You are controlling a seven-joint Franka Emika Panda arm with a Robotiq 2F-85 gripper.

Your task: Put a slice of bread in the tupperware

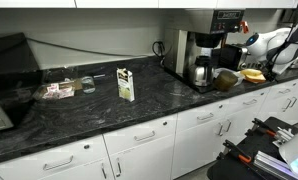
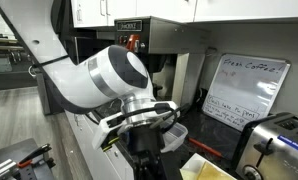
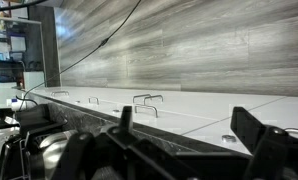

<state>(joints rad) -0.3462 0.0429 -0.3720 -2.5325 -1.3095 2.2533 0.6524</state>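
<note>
A yellowish-tan slice of bread [image 1: 254, 74] lies on the dark counter to the right of the coffee machine, and its pale corner [image 2: 204, 168] shows low in an exterior view. My gripper [image 2: 147, 158] hangs over that end of the counter, just beside the slice and apart from it. In the wrist view the gripper [image 3: 189, 140] stands open with nothing between its dark fingers [image 3: 255, 130], and cabinet fronts, the floor and the counter edge show beyond them. A clear container edge [image 2: 176, 138] sits behind the gripper. I cannot tell whether it is the tupperware.
A black coffee machine [image 1: 204, 52] with a steel carafe stands beside a round dark brown lump [image 1: 226, 79]. Further along the counter are a carton [image 1: 125, 84], a glass jar [image 1: 86, 84] and a bagged item [image 1: 59, 90]. A toaster [image 2: 279, 140] and a whiteboard sign [image 2: 244, 90] are nearby.
</note>
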